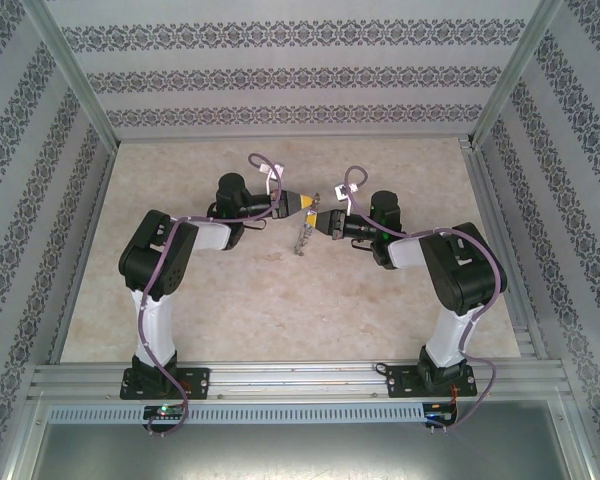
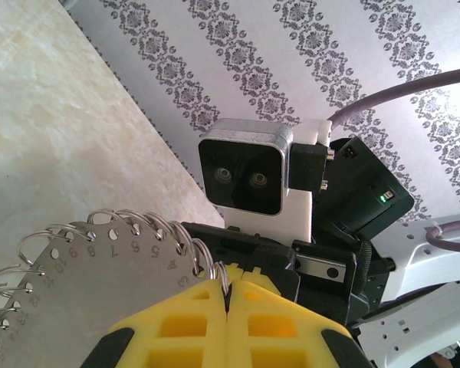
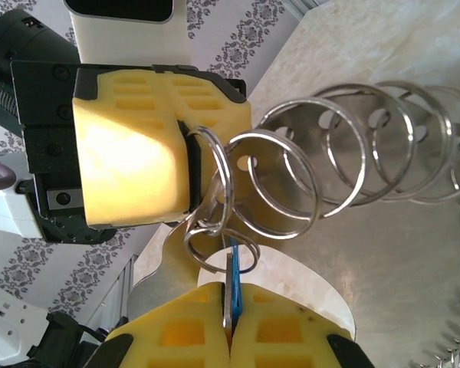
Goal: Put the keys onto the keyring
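The keyring shows as several silver split rings (image 3: 280,180) threaded through a numbered metal plate (image 2: 100,287); in the top view it hangs as a thin grey strand (image 1: 301,240) between the arms. My left gripper (image 2: 227,290) is shut on an end ring (image 2: 221,274), and its yellow finger (image 3: 130,165) faces the right wrist camera. My right gripper (image 3: 230,310) is shut on the key (image 3: 234,280), whose blue head and silver edge stick up between the pads. The key's top sits at a small ring (image 3: 207,249) hanging from the held ring; whether it passes through is unclear. Both grippers (image 1: 308,203) (image 1: 320,218) meet mid-table, above the surface.
The beige marble-look tabletop (image 1: 230,290) lies below, bounded by aluminium rails (image 1: 300,375) and patterned walls (image 1: 280,80). The right arm's wrist camera (image 2: 241,176) sits close in front of the left fingers. Purple cables (image 1: 265,165) loop over both wrists.
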Controlling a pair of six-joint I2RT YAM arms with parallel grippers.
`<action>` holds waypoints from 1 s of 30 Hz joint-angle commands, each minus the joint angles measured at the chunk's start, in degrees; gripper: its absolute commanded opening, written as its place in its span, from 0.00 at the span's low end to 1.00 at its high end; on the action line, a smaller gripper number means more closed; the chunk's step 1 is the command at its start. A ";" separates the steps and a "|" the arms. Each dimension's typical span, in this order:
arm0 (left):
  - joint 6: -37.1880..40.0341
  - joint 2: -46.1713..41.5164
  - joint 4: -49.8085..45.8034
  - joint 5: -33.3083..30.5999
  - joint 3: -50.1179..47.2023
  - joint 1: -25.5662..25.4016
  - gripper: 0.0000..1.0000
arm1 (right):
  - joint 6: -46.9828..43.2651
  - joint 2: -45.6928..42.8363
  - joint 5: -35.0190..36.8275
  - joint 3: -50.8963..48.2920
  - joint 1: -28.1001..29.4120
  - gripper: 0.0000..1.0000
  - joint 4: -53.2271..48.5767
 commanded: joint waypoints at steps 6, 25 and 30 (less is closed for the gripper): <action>2.22 -2.27 10.91 -6.20 -2.84 -0.61 0.00 | -1.77 -1.32 1.36 -0.22 0.08 0.00 -2.08; 1.33 -1.75 15.15 -7.95 -3.47 -1.41 0.00 | -0.99 -0.14 -2.13 2.54 1.11 0.00 -3.75; 0.93 -1.63 15.42 -7.38 -3.02 -1.36 0.00 | -0.86 -1.98 -1.87 0.80 -0.42 0.04 -3.63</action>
